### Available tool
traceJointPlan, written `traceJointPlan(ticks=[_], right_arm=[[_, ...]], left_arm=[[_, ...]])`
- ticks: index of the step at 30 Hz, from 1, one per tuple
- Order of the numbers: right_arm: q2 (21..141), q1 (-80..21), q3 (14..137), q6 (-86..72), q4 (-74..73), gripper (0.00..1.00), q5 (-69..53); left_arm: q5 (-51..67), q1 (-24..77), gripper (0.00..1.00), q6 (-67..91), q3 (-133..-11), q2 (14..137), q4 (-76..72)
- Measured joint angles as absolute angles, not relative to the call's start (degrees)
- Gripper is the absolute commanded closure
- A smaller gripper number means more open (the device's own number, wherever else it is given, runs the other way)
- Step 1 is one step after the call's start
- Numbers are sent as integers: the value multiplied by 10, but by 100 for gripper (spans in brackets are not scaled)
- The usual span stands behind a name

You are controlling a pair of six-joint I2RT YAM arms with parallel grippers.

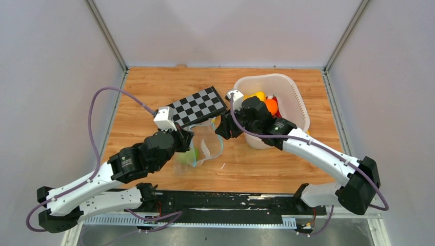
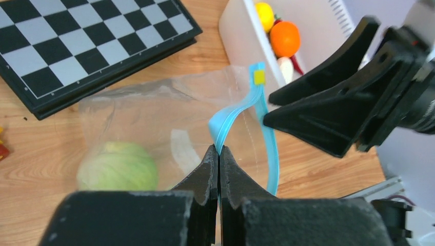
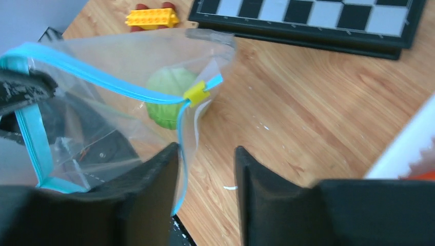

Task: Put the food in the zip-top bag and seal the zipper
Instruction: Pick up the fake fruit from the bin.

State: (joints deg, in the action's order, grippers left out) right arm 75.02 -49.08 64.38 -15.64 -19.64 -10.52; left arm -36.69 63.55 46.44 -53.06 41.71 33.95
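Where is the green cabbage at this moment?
In the left wrist view the green cabbage lies inside the zip-top bag, at the lower left, below the chessboard.

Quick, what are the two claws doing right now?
Left gripper: shut, pinching the teal-blue zipper strip of the clear plastic bag.
Right gripper: open, holding nothing.

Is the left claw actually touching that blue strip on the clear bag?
Touching. The left wrist view shows the left gripper with its jaws pinched shut on the zipper, the blue strip running straight into the closed tips with no gap.
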Motion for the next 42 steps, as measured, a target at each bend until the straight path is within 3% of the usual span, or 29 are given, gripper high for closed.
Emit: traceJointPlan(ticks=[10, 16, 26, 32, 37, 42], right_arm=[[635, -418, 598, -112, -228, 13, -113], [624, -313, 602, -104, -233, 4, -8], [880, -138, 671, -124, -238, 1, 49], [983, -116, 748, -116, -247, 2, 48], [1040, -109, 799, -102, -252, 10, 41], [1077, -102, 810, -90, -269, 10, 29]], left_arm=[[-360, 635, 100, 466, -509, 491, 296], [-345, 635, 100, 461, -504, 493, 265], [-312, 635, 100, 461, -469, 479, 238], [-305, 635, 100, 461, -461, 466, 234], [-303, 635, 100, 459, -461, 466, 233], [-303, 635, 100, 456, -461, 467, 233]])
